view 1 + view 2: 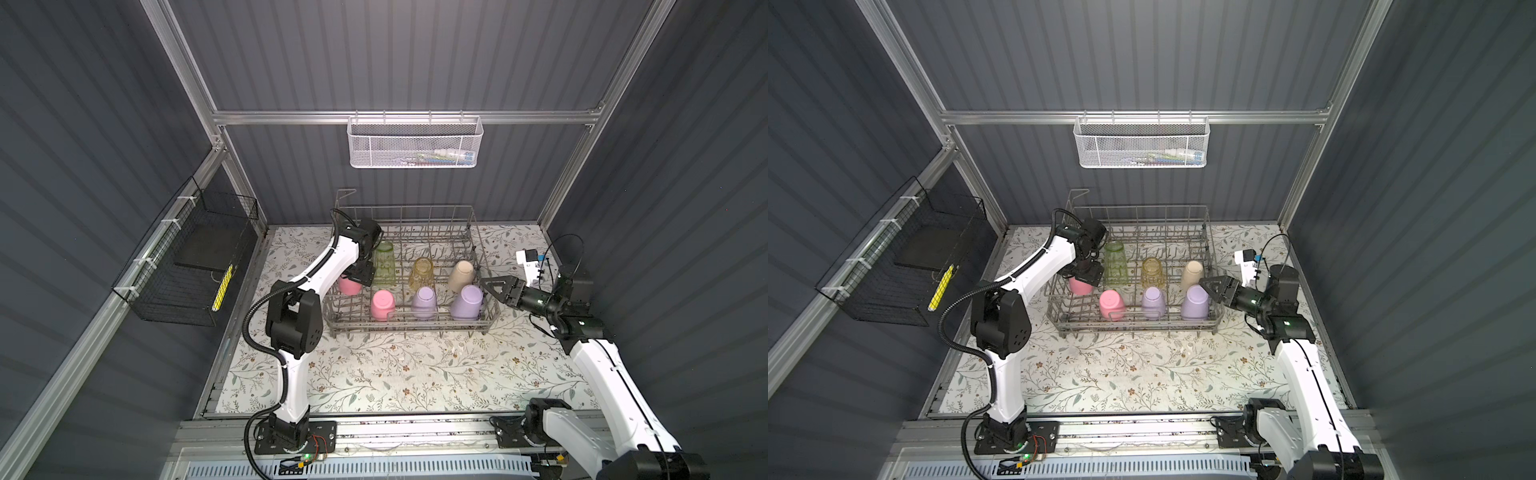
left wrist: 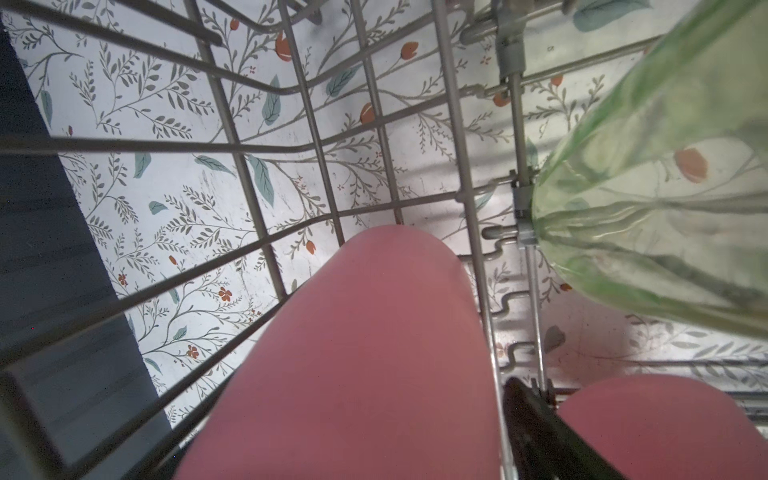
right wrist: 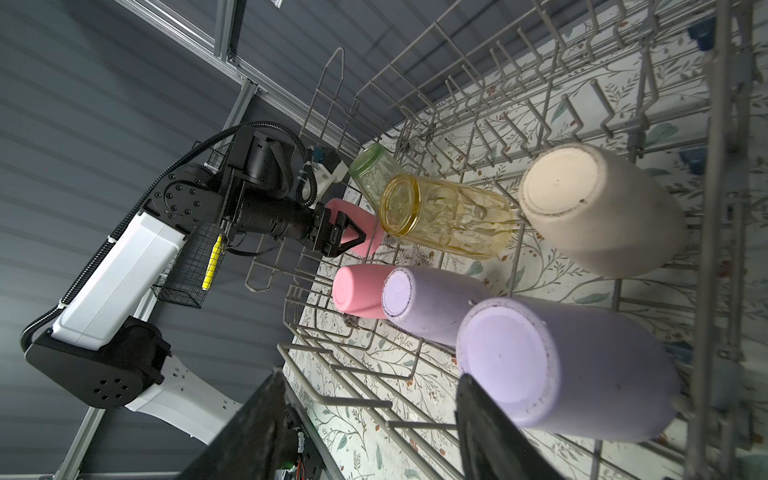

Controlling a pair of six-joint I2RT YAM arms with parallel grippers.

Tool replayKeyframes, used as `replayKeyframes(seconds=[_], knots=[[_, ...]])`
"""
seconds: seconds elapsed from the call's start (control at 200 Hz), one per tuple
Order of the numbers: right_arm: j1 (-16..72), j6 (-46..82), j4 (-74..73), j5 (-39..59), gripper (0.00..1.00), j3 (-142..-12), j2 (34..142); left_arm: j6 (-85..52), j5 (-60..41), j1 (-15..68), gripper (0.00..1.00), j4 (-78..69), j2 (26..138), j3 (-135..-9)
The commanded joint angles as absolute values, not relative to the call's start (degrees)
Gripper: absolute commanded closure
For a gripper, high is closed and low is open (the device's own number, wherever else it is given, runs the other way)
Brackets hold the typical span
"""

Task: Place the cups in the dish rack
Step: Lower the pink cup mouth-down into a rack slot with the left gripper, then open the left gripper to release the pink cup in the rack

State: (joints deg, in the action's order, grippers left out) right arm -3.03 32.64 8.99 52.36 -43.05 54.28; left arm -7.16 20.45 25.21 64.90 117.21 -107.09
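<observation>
Right wrist view, unlike left wrist, shows the beige cup (image 3: 602, 216).

Left arm (image 1: 332, 266): white shells are alternating with black joint housings.
Hose (image 1: 246, 322): black and ribbed, it is running along the left arm under white ties.
Base plate (image 1: 324, 432): black, it is showing screws, with red wires beside it.
Right arm (image 1: 611, 374): white links are carrying a thin black cable.
Wrist block (image 1: 528, 262): white, it is carrying a black part.
Jaws: black triangular frames are ending both arms.
</observation>
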Motion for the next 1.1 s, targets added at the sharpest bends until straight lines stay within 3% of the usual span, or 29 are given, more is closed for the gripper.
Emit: replayKeyframes(seconds=[0.0,1.096], knots=[[-3.15,32.87,7.82,53.17,0.34,-42.28,54.4,-8.61,24.08,24.42,0.11,64.78,113.7,-106.61],[-3.16,33.1,7.43,53.35,0.35,-41.8,54.69,-7.41,29.41,25.93,0.04,58.45,110.64,-101.98]])
